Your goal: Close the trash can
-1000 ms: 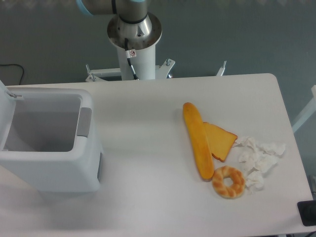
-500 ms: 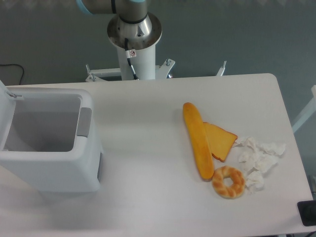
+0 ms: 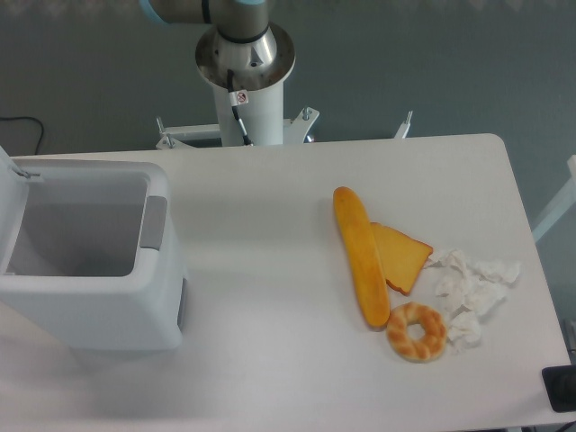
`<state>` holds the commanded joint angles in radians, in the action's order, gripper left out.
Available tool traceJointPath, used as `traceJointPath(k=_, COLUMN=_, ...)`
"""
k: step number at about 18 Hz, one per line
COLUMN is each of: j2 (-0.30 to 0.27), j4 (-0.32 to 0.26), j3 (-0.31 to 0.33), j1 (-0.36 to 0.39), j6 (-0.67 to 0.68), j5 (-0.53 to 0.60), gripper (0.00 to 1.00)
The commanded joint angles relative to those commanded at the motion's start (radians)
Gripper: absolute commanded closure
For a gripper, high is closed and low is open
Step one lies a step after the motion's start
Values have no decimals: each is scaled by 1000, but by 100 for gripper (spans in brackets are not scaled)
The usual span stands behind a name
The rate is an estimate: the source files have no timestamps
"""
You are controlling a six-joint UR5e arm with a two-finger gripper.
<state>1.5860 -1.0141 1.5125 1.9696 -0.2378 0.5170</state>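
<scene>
White counter (image 3: 270, 360) fills the view. Nearest on the right lie a ring-shaped bread (image 3: 417, 331) and crumpled tissues (image 3: 472, 290), then a long loaf (image 3: 361, 256) overlapping a toast slice (image 3: 401, 256). At the left edge the trash can (image 3: 99, 306) stands upright, mouth open upward, its grey tab (image 3: 154, 222) on the right rim, lid (image 3: 7, 184) raised leftward. Beyond rises the arm's base (image 3: 245, 81); the end effector is out of view, so its state cannot be told

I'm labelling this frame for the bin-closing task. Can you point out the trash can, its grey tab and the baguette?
trash can (image 3: 90, 310), fixed camera, front outer wall.
grey tab (image 3: 154, 222), fixed camera, middle of the tab on the right rim.
baguette (image 3: 361, 256), fixed camera, middle of the loaf.
</scene>
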Motion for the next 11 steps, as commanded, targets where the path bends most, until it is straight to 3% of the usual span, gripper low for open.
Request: traceJointPath(k=11, j2=60, j4=22, j3=-24, j1=-8, j6=-3, j5=5, gripper=0)
